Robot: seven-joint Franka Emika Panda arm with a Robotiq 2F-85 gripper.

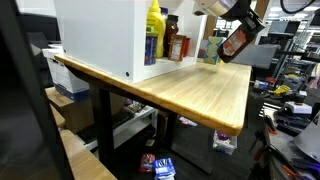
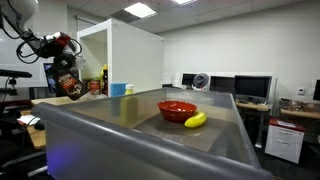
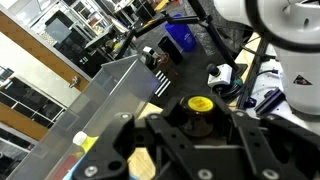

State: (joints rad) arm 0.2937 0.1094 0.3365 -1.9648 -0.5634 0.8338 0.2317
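Note:
My gripper (image 3: 196,138) is shut on a dark brown bottle with a yellow cap (image 3: 199,105). In both exterior views the gripper (image 1: 240,33) (image 2: 56,67) holds the bottle (image 1: 235,42) (image 2: 70,86) tilted in the air, above the far end of the wooden table (image 1: 200,90). The bottle is beside the open side of a white shelf box (image 1: 100,35) (image 2: 135,55). A yellow bottle (image 1: 154,20) and other bottles (image 1: 176,45) stand in the shelf box.
A red bowl (image 2: 177,109) and a banana (image 2: 195,120) lie on a grey surface, with a blue cup (image 2: 118,89) behind. Bins and boxes sit under the table (image 1: 160,165). Monitors and desks stand at the back (image 2: 250,88).

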